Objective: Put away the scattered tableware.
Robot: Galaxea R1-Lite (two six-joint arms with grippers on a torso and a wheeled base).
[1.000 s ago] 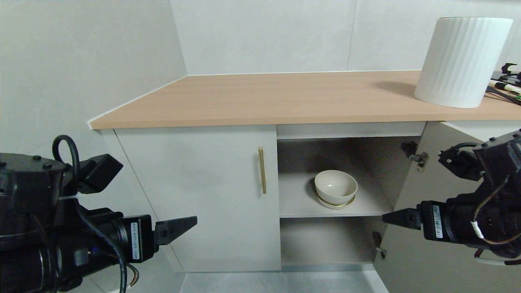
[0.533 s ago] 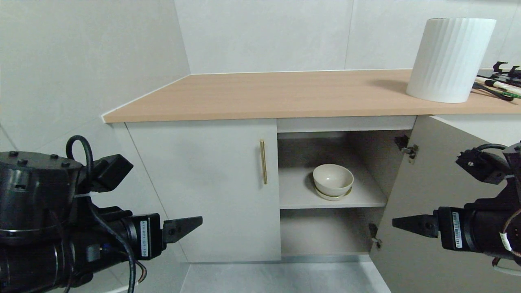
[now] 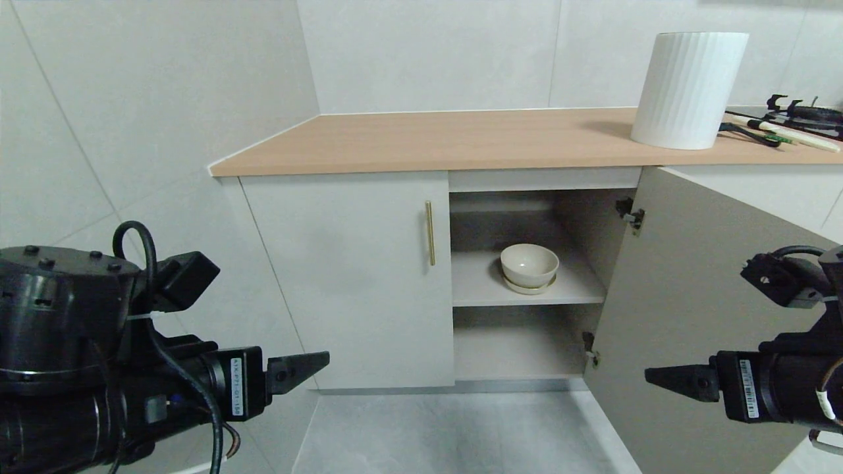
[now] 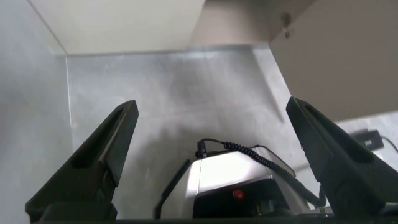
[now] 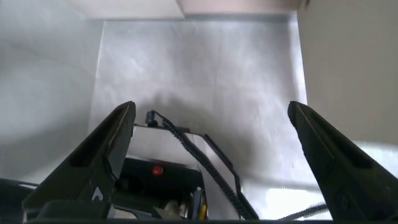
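"Inside the cabinet, on the upper shelf [image 3: 579, 289], the bowl [image 3: 529, 264] sits on a plate [image 3: 529, 288], near the shelf's front lip. What could go wrong from here?"

"The open right door [image 3: 665, 276], mostly. The right end effector [image 3: 658, 376] hangs just beside the door's inner face, fingers spread wide and holding nothing. A sideways swing would likely knock the panel and strain its hinges [image 3: 631, 214]. If the door gets pushed shut too hard, the jolt may slide the bowl on the plate."

"And the left arm?"

"The left end effector [image 3: 316, 362] is also spread wide and holding nothing, low in front of the closed left door [image 3: 349, 276]. Raised carelessly, it could catch the brass handle [image 3: 429, 233] or the overhanging worktop [image 3: 461, 138] edge."

"Anything on top to mind?"

"A white ribbed container [image 3: 688, 89] stands at the far right of the worktop, with some utensils [image 3: 790, 125] just beyond it. Reaching for those would mean going past the container, which could tip it."

"Where is the room to move?"

"Over the floor [image 3: 448, 428] between the two arms, in front of the cabinet opening. The left wall and the open door hem in either side."
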